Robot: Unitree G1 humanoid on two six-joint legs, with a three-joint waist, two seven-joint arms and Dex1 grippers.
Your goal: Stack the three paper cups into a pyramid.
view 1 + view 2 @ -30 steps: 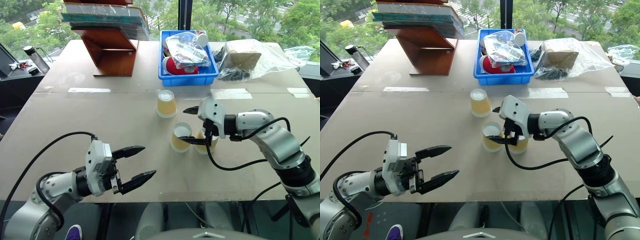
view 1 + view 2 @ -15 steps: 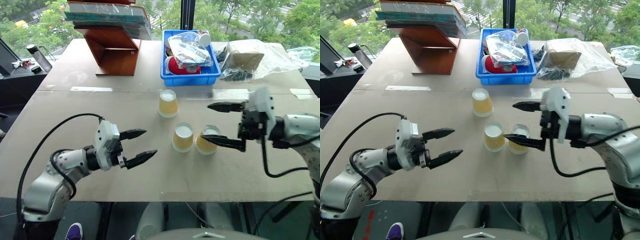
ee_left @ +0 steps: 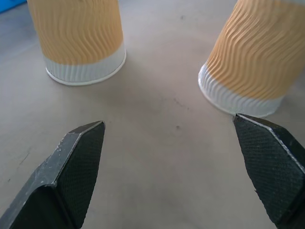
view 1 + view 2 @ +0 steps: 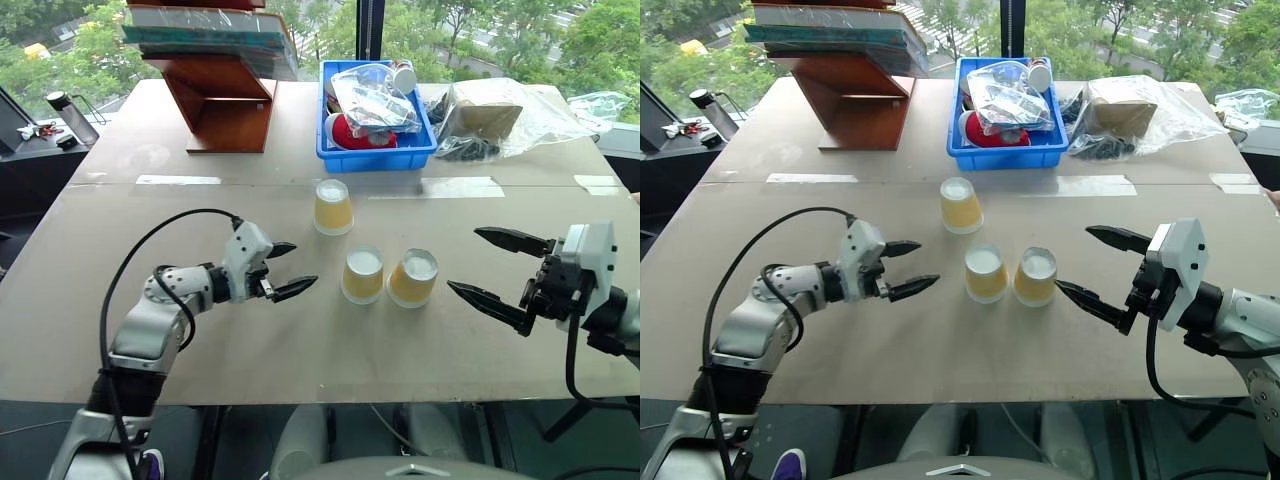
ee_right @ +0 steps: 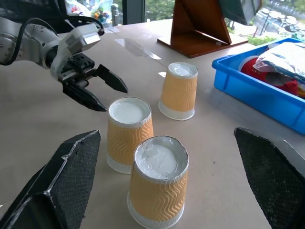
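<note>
Three paper cups stand upside down on the brown table, white bases up. One cup stands farther back. The other two, a middle cup and a right cup, stand side by side nearer to me. My left gripper is open, low over the table, pointing at the middle cup from the left with a gap between. In the left wrist view the far cup and the middle cup stand ahead of the fingers. My right gripper is open, to the right of the right cup, holding nothing.
A blue bin of packets sits behind the cups. A wooden stand with books is at the back left, and a plastic bag at the back right. A dark bottle stands on a side surface to the left.
My right gripper has drawn back to the right, away from the right cup it stood around. My left gripper has moved forward toward the cups. The cups have stayed put.
</note>
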